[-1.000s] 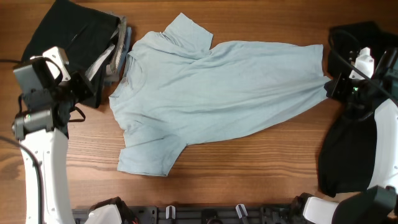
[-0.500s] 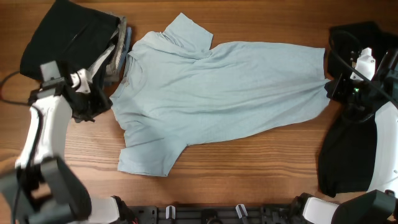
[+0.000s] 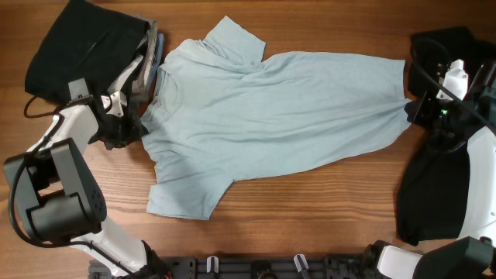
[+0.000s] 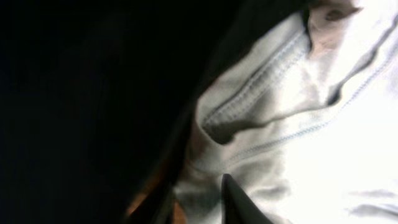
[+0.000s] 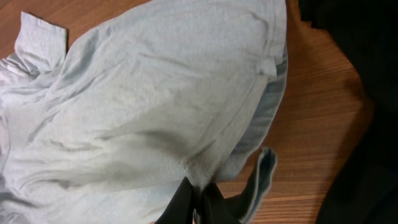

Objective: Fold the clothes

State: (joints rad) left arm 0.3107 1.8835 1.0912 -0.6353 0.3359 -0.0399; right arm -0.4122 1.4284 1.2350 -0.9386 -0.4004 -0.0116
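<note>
Two grippers are at opposite ends of one light blue short-sleeved fabric shirt. The shirt lies spread across the middle of the brown wooden table, collar toward 9 o'clock and hem toward 3 o'clock. The right gripper, at the shirt's 3 o'clock edge, has its dark fingers drawn nearly together with a bunch of hem fabric pinched between them. The left gripper sits at the shirt's 9 o'clock edge, just beside the collar. Its wrist view is mostly black and shows only one finger tip against a stitched seam, so its hold cannot be determined. A black fabric garment lies on a stack of grey folded garments at 10 o'clock. A crumpled black garment lies at 4 o'clock, partly covered by the right arm.
</note>
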